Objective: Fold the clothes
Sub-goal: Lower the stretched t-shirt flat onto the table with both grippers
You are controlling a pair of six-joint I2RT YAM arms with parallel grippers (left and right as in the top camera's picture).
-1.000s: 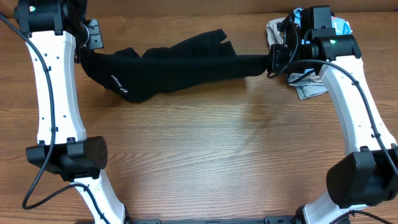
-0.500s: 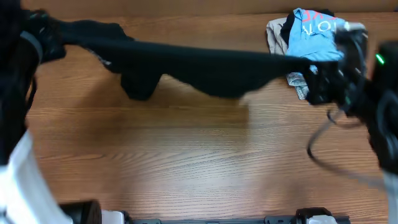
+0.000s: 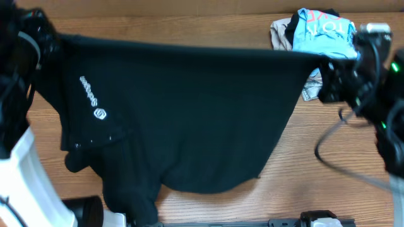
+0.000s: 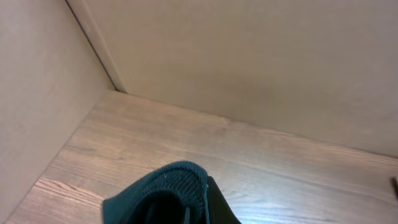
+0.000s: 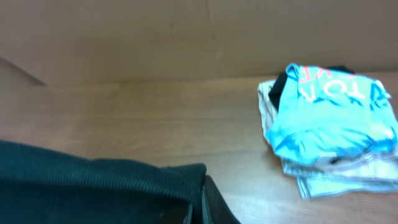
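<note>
1. A large, limp black fabric garment (image 3: 189, 120) is stretched wide between the two arms. Its top edge is pulled into a nearly straight line, and the rest hangs loose below over the brown wooden table (image 3: 328, 183).
2. The left gripper (image 3: 50, 41) clamps the garment's top corner on its own side. The left wrist view shows ribbed black cloth bunched at the fingers, which are mostly hidden.
3. The right gripper (image 3: 324, 67) clamps the opposite top corner. The right wrist view shows the cloth running off to the left of the fingers.
4. A small round white logo (image 3: 100, 114) with white lettering above it sits below the left gripper. A short row of tiny white buttons (image 3: 95, 141) lies lower still.
5. A light-blue folded garment (image 5: 329, 118) with pale lettering lies ahead and to the right of the right gripper. It rests on a beige folded garment (image 5: 266, 102) and a pale striped cloth (image 5: 336, 180).
6. A plain tan wall (image 4: 249, 62) stands beyond the left gripper.
</note>
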